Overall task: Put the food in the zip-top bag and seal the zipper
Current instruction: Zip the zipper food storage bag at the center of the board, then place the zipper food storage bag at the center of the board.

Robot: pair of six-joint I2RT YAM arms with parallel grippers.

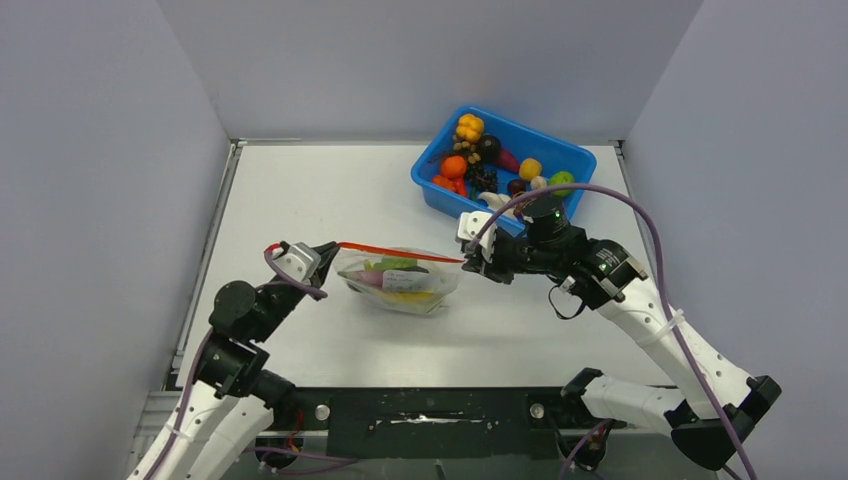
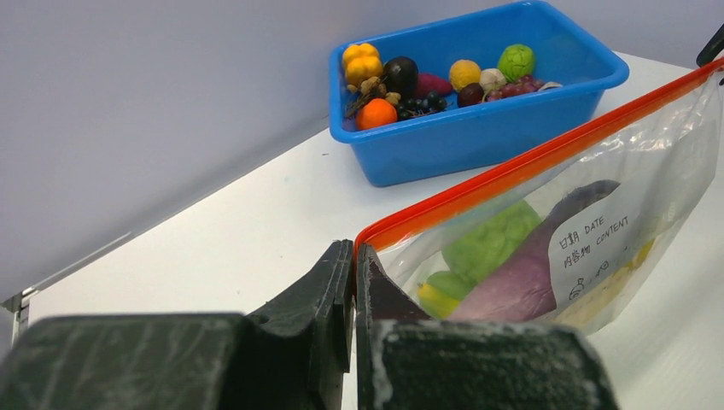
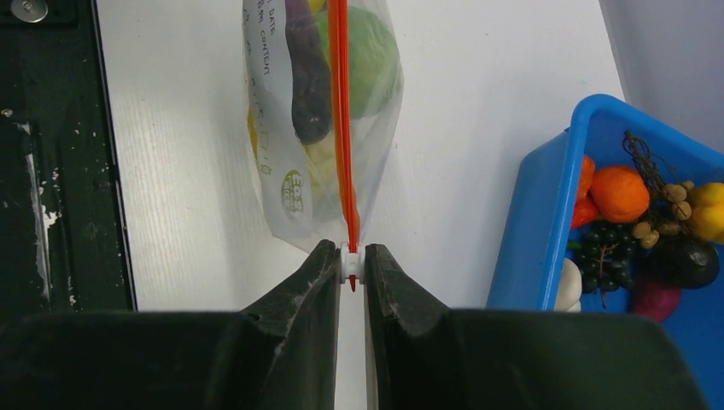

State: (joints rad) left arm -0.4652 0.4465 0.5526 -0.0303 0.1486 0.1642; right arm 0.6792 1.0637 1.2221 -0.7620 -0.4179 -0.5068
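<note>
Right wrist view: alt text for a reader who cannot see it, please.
The right gripper pinches the white slider at the near end of the zipper, which runs straight away along the clear zip-top bag. Toy food shows inside the bag; a blue bin holding more sits at right.

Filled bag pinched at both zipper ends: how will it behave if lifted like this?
Likely floppy: the bag is thin film sagging below the zipper stretched between the left gripper and right gripper. Probably light: the food inside looks like small plastic toys. Loose, it may shift and swing the bag.
</note>
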